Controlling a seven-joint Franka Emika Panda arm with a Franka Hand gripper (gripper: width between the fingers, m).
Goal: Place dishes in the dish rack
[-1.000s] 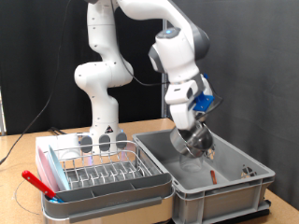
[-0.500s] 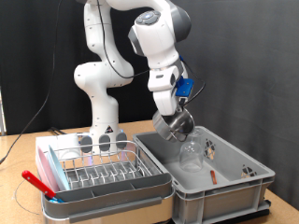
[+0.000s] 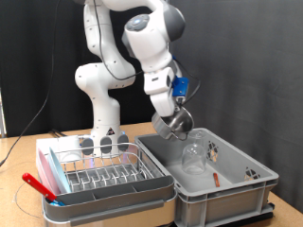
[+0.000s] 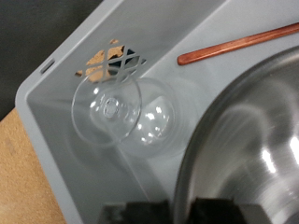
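Note:
My gripper (image 3: pixel 172 120) is shut on the shiny metal cup (image 3: pixel 175 124) and holds it in the air above the back-left part of the grey tub (image 3: pixel 227 197). In the wrist view the metal cup (image 4: pixel 250 140) fills the frame close to the fingers. The clear drinking glass (image 3: pixel 195 156) stands in the tub below the cup and also shows in the wrist view (image 4: pixel 121 112). The thin red-handled utensil (image 3: pixel 216 177) lies on the tub floor and shows in the wrist view too (image 4: pixel 238 45). The dish rack (image 3: pixel 102 168), silver wire in a white-grey tray, sits at the exterior view's left of the tub.
A red object (image 3: pixel 40 185) lies at the rack tray's front left corner. The robot's white base (image 3: pixel 104 113) stands behind the rack. A small item (image 3: pixel 252 174) lies in the tub's right end. The wooden table (image 3: pixel 19 161) carries it all.
The gripper has risen out of the tub with the metal cup and moved towards the exterior view's left. The glass stays in the tub.

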